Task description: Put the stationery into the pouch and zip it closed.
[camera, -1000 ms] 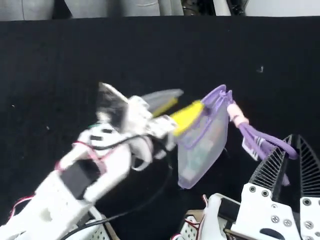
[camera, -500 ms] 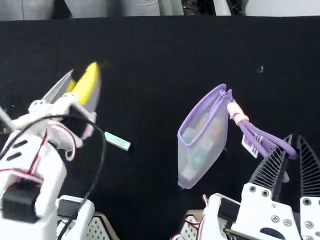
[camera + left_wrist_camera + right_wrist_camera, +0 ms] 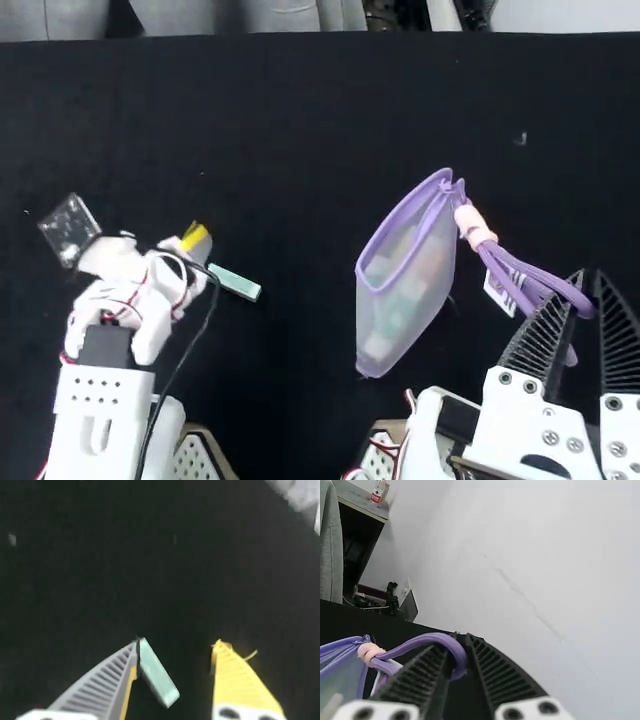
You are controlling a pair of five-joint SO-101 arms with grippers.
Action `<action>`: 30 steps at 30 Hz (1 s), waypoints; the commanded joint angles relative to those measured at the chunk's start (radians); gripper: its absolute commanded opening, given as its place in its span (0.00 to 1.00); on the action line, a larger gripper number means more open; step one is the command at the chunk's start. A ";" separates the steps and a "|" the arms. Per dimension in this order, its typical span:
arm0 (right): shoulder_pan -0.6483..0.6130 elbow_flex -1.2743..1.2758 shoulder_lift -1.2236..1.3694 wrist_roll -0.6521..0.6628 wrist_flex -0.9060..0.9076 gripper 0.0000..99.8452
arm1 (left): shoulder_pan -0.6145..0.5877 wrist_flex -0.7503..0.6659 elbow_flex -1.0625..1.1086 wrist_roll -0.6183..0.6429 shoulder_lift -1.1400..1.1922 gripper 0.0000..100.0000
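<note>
Yellow on one jaw and grey on the other, the left gripper (image 3: 177,645) hangs wide and holds nothing, its tips pointed down at the black table (image 3: 150,555). A small teal piece (image 3: 157,672) lies flat just inside the grey jaw; whether the two touch cannot be told. Well apart from it, the right gripper (image 3: 456,646) is closed on the purple strap (image 3: 415,644), and the pouch (image 3: 405,280) hangs from that strap with its purple-rimmed mouth gaping. Several pieces show through its translucent wall, so part of the loading looks done. The teal piece is the one item of stationery seen outside, and the zip is not yet drawn. By this reading the task is past its middle, with one pick, one drop and the zipping left. A second ago the left gripper stood at the pouch's mouth with its yellow jaw reaching in. Half a second ago it had swung away, raised over the far left of the table. Now it has come down over the teal piece, which lies where it lay half a second ago. The pouch, the strap and the right gripper have not moved.
</note>
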 commanded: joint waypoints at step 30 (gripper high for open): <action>0.006 -0.016 0.004 0.008 0.006 0.01 | 0.061 0.411 -0.696 0.198 0.953 0.22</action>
